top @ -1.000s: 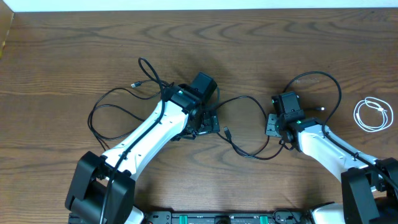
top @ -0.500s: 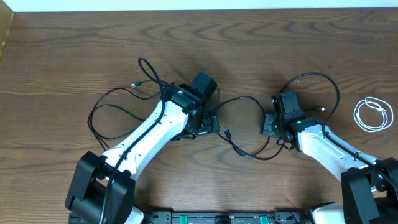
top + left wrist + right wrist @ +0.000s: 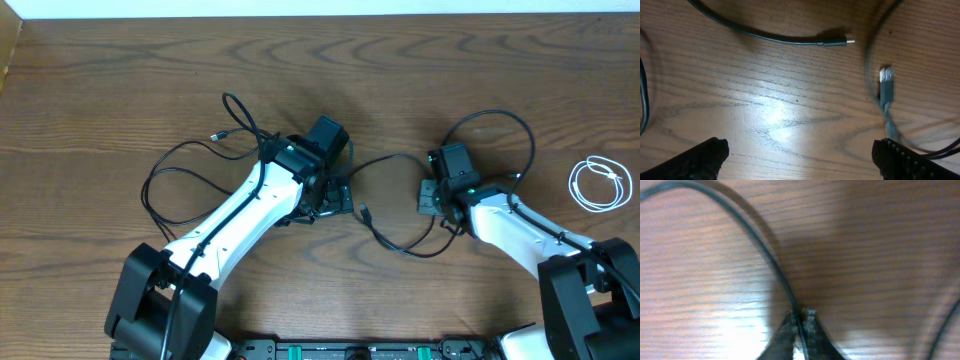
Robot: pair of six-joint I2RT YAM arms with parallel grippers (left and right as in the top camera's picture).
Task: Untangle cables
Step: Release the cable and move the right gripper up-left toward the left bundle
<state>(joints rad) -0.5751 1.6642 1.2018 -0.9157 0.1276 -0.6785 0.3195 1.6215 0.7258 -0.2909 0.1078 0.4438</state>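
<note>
Long black cables (image 3: 186, 157) loop across the table's middle, and one loop (image 3: 497, 118) arcs behind my right arm. A shorter white cable (image 3: 598, 185) lies coiled at the far right. My right gripper (image 3: 430, 196) is shut on a black cable (image 3: 759, 246), which runs up and left from between its fingertips (image 3: 801, 317). My left gripper (image 3: 336, 196) stands open above bare wood (image 3: 802, 160). In the left wrist view, a black plug end (image 3: 836, 43) and a second plug (image 3: 886, 84) lie ahead of it, untouched.
The table's far edge (image 3: 320, 17) meets a white wall. Both arm bases stand at the near edge, with the left arm (image 3: 235, 220) stretching diagonally over part of the black cables.
My right gripper has closed on the black cable and shifted slightly left; the loop behind it has moved left with it. The left arm has not moved.
</note>
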